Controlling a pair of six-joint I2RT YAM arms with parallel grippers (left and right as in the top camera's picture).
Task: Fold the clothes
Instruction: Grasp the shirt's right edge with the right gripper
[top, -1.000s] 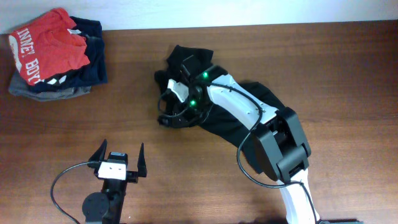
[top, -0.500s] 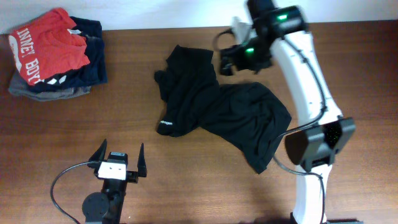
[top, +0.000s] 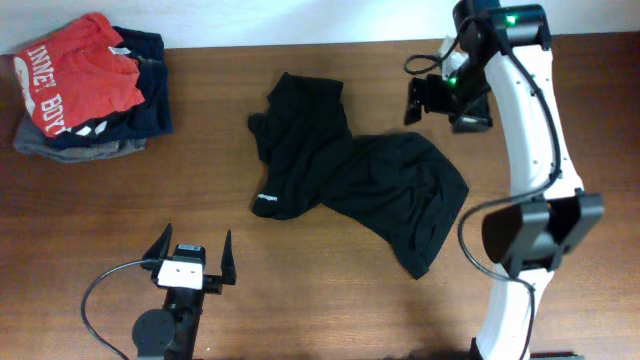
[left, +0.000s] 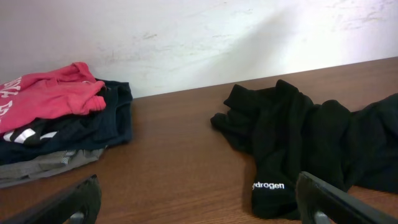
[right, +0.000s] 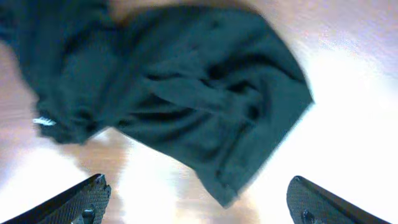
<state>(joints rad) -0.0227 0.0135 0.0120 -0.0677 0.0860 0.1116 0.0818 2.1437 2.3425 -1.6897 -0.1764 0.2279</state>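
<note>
A black garment (top: 350, 185) lies crumpled and partly spread in the middle of the table, with a small white label (top: 266, 198) at its left end. The left wrist view has it on the right (left: 311, 137). From the right wrist view I look down on it (right: 186, 93). My right gripper (top: 443, 100) hangs open above the table's back right, off the garment and holding nothing (right: 199, 196). My left gripper (top: 190, 255) stands open near the front left, short of the garment, with nothing between its fingers (left: 199, 202).
A folded pile of clothes (top: 90, 90), red on top of navy and grey, sits at the back left corner (left: 56, 118). A white wall (left: 199, 37) runs behind the table's far edge. Bare wood (top: 300, 280) lies in front of the garment.
My right arm has lifted off the garment's middle and swung to the back right, and its jaws have opened. The garment stays on the table. The left arm has not moved.
</note>
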